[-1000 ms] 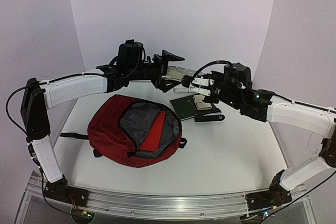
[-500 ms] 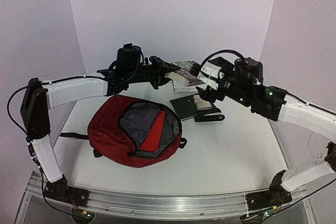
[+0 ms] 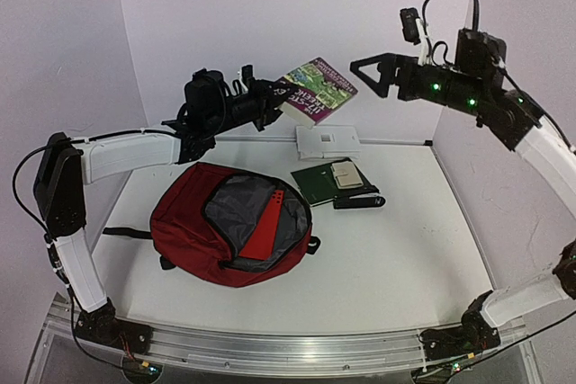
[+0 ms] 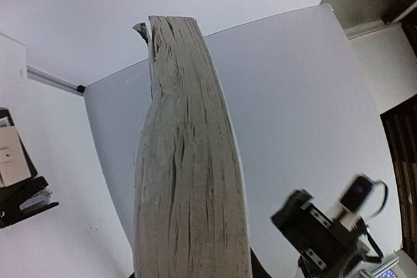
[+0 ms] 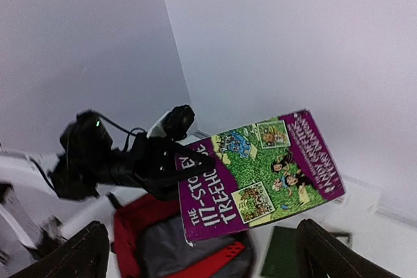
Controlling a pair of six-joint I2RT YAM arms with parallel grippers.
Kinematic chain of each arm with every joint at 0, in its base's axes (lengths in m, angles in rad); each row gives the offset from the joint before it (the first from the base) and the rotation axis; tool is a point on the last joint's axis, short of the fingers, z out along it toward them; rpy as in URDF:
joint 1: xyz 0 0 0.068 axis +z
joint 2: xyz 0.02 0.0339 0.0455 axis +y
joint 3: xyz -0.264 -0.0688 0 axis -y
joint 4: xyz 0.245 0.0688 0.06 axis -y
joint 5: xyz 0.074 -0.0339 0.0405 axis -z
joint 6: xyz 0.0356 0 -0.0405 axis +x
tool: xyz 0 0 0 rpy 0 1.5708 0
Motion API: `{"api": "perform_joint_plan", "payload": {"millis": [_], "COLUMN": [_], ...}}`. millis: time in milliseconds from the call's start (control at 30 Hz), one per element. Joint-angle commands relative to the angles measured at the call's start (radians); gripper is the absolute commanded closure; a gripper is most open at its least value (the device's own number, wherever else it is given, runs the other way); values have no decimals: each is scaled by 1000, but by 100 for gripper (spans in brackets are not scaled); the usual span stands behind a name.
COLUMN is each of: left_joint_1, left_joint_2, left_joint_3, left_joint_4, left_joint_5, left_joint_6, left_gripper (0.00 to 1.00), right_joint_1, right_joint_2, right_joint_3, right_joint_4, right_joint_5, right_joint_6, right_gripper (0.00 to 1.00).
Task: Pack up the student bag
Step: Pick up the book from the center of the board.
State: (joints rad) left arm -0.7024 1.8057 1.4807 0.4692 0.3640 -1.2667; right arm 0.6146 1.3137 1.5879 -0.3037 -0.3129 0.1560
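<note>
My left gripper [image 3: 270,102] pinches the book [image 3: 317,89] by one end while my right gripper [image 3: 367,76] gapes empty, so the book could swing loose and miss the bag [image 3: 189,222].

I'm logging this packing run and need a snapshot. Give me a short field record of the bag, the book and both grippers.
student bag: lies open on the table, red folder inside
book: held in the air behind the bag
left gripper: shut on the book
right gripper: open, empty, raised clear of the book
</note>
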Motion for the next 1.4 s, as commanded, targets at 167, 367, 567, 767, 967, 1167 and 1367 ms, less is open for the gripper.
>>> {"api": "perform_joint_plan", "payload": {"millis": [167,367,567,767,967,1167,1367], "left_joint_1": [-15,-30,-43,-59,-76,-73,-27], "left_joint_2": [-51,-13,33,46,30,-101,-254], "left_joint_3": [53,65,83,87,146,107,73], "left_joint_4": [279,342,387,326,81,-360,-1015], "left_joint_5": [13,10,7,-6,32,-46,-323], "left_joint_6": [76,53,20,13,87,236,317], "left_gripper": [100,100,100,100,91,42,18], "right_joint_1": [-182,-183,-182,-181,-185,-228,-274], "right_joint_2": [162,236,310,344,351,337,289], "right_joint_3": [-110,-123,-134,-81,-91,-131,-212], "right_joint_4": [252,502,682,726,718,699,662], "right_joint_5": [-461,-510,-518,-515,-511,-534,-577], "right_joint_6": [763,938,1112,1144,1129,1110,1059], "right_gripper": [2,2,13,41,78,100,100]}}
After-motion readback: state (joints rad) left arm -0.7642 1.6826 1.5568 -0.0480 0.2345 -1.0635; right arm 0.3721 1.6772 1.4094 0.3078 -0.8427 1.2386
